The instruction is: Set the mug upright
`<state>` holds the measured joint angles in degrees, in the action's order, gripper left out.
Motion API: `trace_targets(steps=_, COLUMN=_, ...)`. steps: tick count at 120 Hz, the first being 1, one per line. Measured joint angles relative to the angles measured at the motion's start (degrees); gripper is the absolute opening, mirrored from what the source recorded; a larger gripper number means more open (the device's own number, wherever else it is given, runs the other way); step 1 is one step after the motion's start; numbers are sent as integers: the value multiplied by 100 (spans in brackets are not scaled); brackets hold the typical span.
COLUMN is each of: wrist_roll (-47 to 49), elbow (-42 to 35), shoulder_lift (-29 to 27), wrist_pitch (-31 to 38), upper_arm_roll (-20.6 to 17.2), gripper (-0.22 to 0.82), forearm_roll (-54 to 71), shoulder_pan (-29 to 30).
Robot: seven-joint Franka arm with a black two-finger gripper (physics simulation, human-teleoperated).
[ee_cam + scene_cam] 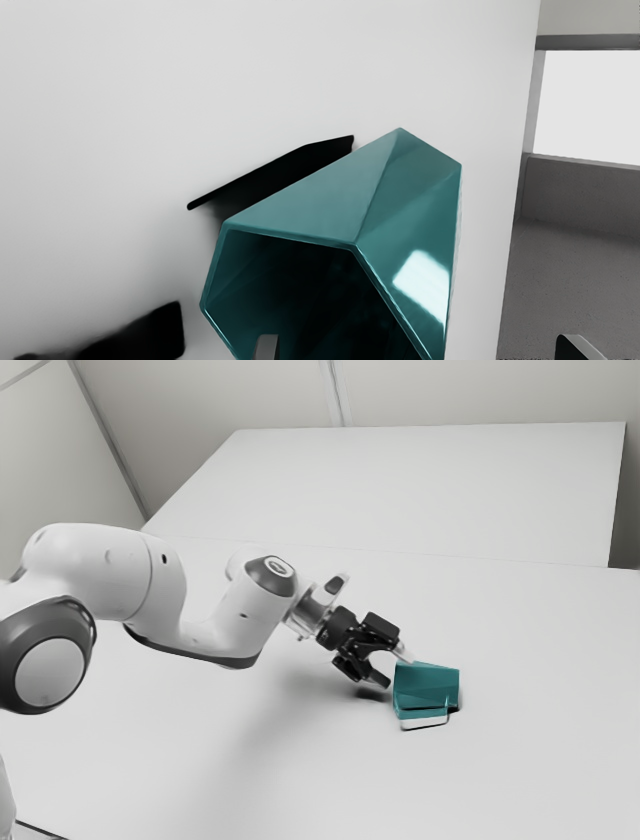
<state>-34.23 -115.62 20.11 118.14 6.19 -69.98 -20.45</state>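
Mug (427,684) lies on its side, mouth (310,290) toward the exterior view's nine o'clock; gripper (393,666) apart, likely aligning; next, pinch it

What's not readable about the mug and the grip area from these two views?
- Mug's inside bottom: wrist view, lost in dark shadow.
- Rest of its rim: wrist view, cut off by the bottom edge.
- Side resting on the table: both views, hidden by the mug's body.
- Whether the open gripper touches the rim: exterior view, gap too small; wrist view, fingers cut off by the bottom edge.
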Motion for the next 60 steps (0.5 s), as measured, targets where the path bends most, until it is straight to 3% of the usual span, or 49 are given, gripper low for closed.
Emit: trace_targets(steps=60, wrist_roll=-741, elbow=143, shoulder_lift=305, wrist_pitch=320, upper_arm_roll=-13, gripper=60, forearm_roll=-456, shoulder_pan=-126)
